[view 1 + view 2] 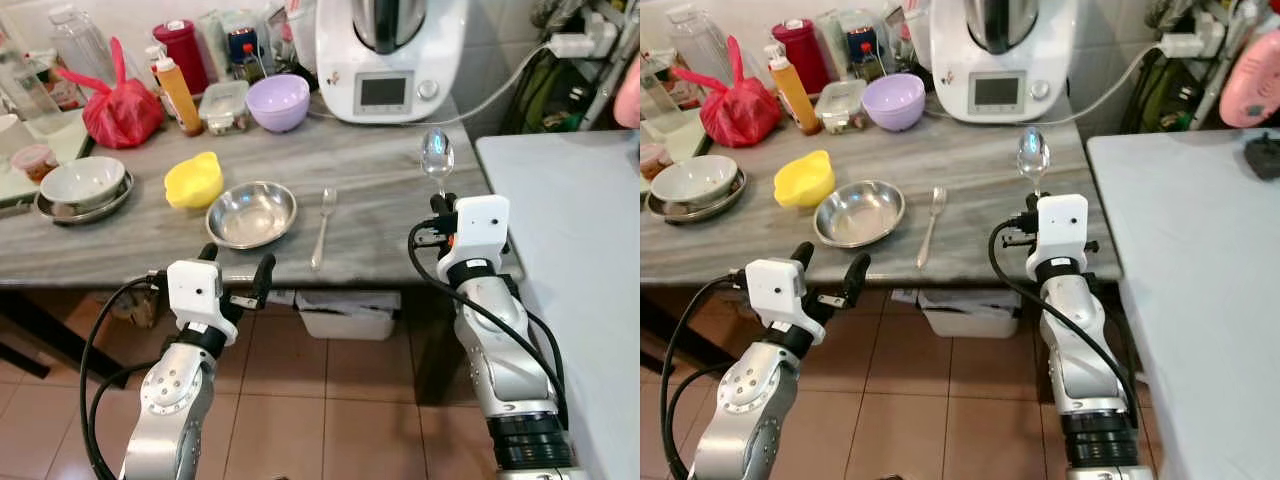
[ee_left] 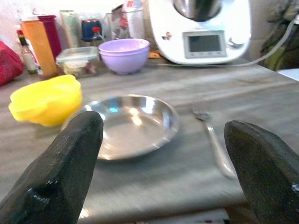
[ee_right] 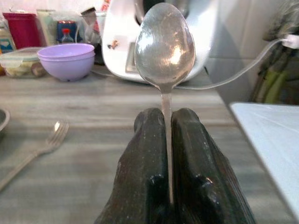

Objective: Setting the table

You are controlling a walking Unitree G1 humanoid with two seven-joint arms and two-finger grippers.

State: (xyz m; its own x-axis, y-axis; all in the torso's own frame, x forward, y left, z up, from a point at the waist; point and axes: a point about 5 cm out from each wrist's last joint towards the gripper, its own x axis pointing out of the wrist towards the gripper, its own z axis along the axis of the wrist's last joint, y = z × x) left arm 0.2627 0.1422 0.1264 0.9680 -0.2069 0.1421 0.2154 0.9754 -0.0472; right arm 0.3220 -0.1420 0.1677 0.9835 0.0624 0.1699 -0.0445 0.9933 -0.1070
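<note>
Right gripper [image 1: 441,205] clamps a spoon [image 1: 437,156] upright, centre right.
Left gripper [image 1: 236,268], lower left, spreads wide before the plate [image 1: 251,214] and fork [image 1: 322,228].

Grey-veined bench [image 1: 380,160]; silver spoon [image 1: 437,155], fork [image 1: 322,226] & plate [image 1: 251,213]; yellow bowl [image 1: 194,180] at 9 o'clock of plate; lilac bowl [image 1: 278,102].

The spoon's [image 3: 164,46] handle is hidden between the right gripper's [image 3: 166,123] closed fingers. The kitchen machine [image 1: 390,50] is cut off at the top edge. A pink object [image 1: 1252,90] at far right is cropped. The far-left jars' [image 1: 80,40] labels are unreadable.
</note>
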